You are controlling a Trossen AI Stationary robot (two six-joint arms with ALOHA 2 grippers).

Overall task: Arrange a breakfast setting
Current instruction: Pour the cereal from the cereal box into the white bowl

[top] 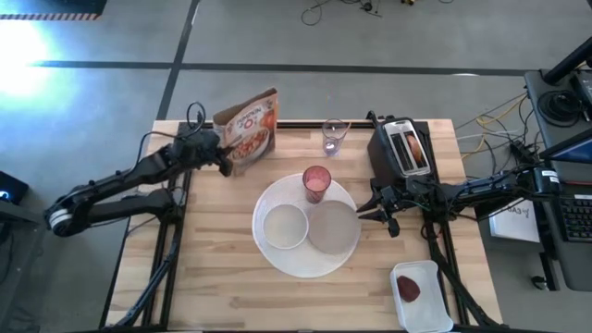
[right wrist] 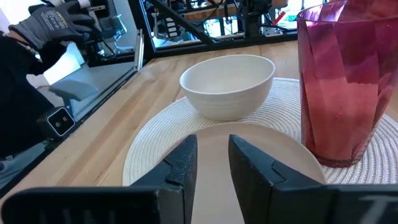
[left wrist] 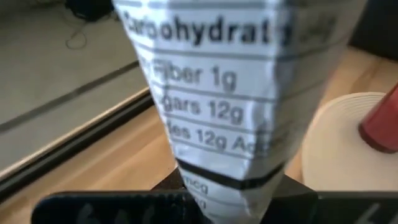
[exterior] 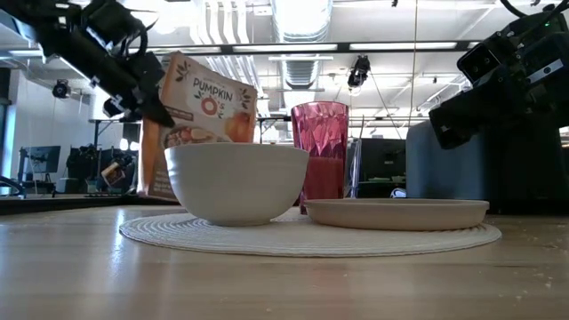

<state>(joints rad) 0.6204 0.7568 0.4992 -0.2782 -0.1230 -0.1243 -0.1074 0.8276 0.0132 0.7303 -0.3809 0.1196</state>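
My left gripper (top: 225,157) is shut on a cereal bag (top: 250,129) at the table's far left; the bag is tilted, its printed front up. The big round white woven placemat lies mid-table. On it stand the small white bowl (top: 285,225), the small pale plate (top: 333,228) and the pink cup (top: 316,183). My right gripper (right wrist: 212,158) is open by a narrow gap, low over the small plate's right edge (right wrist: 249,140), touching nothing. The dark-red fruit (top: 408,289) lies on the white tray (top: 435,314). The spoon is out of view. My left gripper pinches the cereal bag's side edge (left wrist: 231,186) between its two fingers, at the bag's upper left (exterior: 162,105) as the low view shows it. The fingers come from the table's left, slanting down. The bag is tilted; whether its bottom rests on the table, I cannot tell.
A clear glass (top: 334,136) stands at the far edge. A toaster (top: 404,148) with browned bread in a slot stands at the far right, just behind my right arm. A person's gloved hand (right wrist: 56,25) shows beyond the table's near side.
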